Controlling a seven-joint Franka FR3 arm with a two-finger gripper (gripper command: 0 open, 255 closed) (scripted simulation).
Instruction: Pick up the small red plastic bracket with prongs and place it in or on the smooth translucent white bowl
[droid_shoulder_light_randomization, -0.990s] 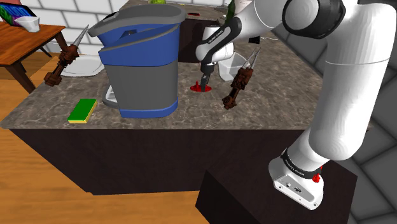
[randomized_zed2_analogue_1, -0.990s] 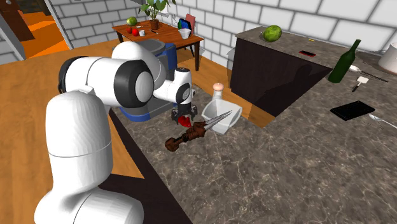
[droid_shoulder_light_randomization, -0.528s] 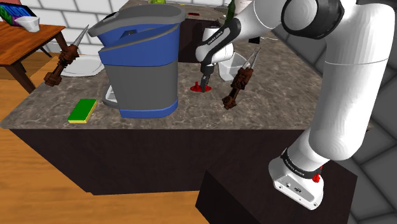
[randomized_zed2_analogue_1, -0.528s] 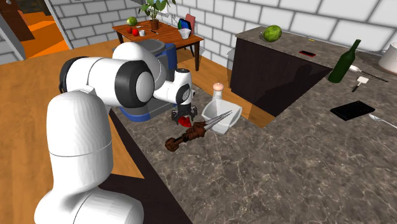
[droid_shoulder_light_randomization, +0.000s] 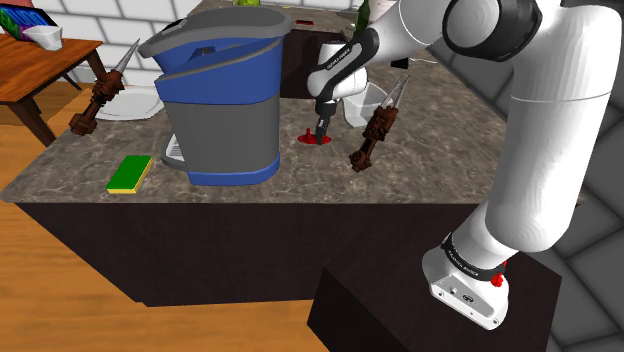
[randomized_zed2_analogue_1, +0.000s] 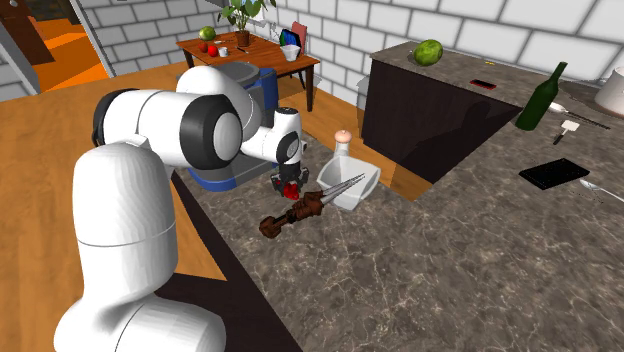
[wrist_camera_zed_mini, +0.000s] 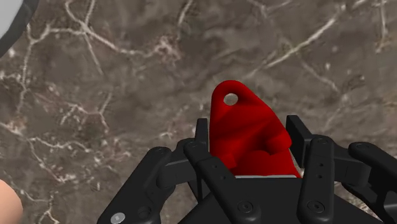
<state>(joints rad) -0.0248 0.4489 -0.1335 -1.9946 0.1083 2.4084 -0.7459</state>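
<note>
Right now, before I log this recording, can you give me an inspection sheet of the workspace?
Surface: dark marbled counter, no spills seen.
Job's things: red bracket, low at the counter; white bowl beside it, apart, upright.
Clutter: blue coffee machine, sponge, brown-handled tool by the bowl, second tool near a white plate, corked flask, green bottle.
Grippers: gripper shut on the red bracket.
Cables: nothing seen.
Surroundings: white brick wall, wooden floor, wooden table.

Red bracket (wrist_camera_zed_mini: 245, 130); black pincer (wrist_camera_zed_mini: 248, 137)
</note>
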